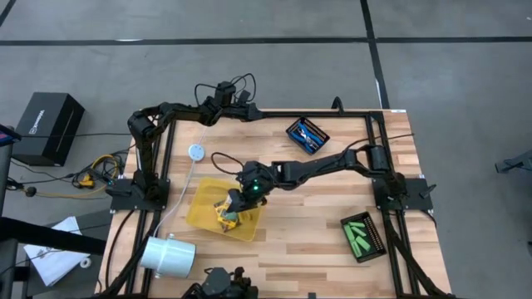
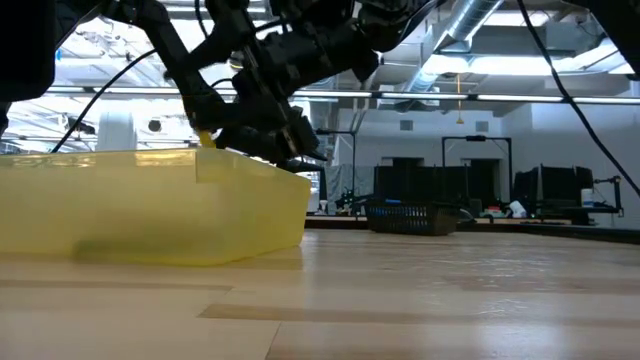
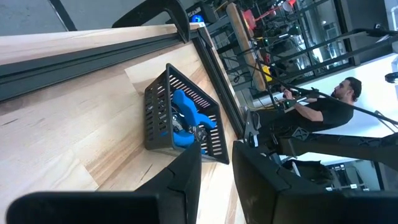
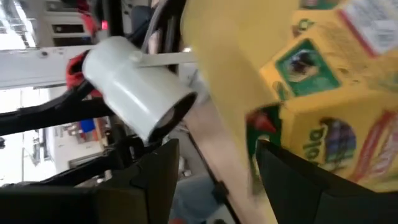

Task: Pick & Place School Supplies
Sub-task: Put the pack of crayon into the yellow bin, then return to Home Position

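Note:
Yellow-and-green crayon boxes (image 1: 226, 213) lie in the flat yellow tray (image 1: 202, 202), which sits on the table's left half. My right gripper (image 1: 239, 198) hangs over that tray, open. In the right wrist view one crayon box (image 4: 323, 106) shows beside one finger (image 4: 292, 180), over the tray's wall (image 4: 224, 74). The blue-handled scissors (image 1: 306, 134) lie in a black mesh tray near the far edge. The green sticks (image 1: 362, 235) fill another mesh tray at the near right. My left gripper (image 1: 235, 101) waits open at the far edge, facing the scissors (image 3: 186, 118). My right gripper (image 4: 211, 180) comes at the tray slanting down from the table's right. One finger stands close against a crayon box (image 4: 298, 143). I cannot tell whether it touches the box. The edge of a crayon box shows in the gap between the fingers, with the tray's wall and the table.
A white cylinder (image 1: 166, 254) lies at the near-left corner, and a small white disc (image 1: 196, 151) with a cable sits left of centre. Bare wood stretches between the yellow tray and the green-stick tray. A person (image 3: 323, 109) stands in the room beyond the table.

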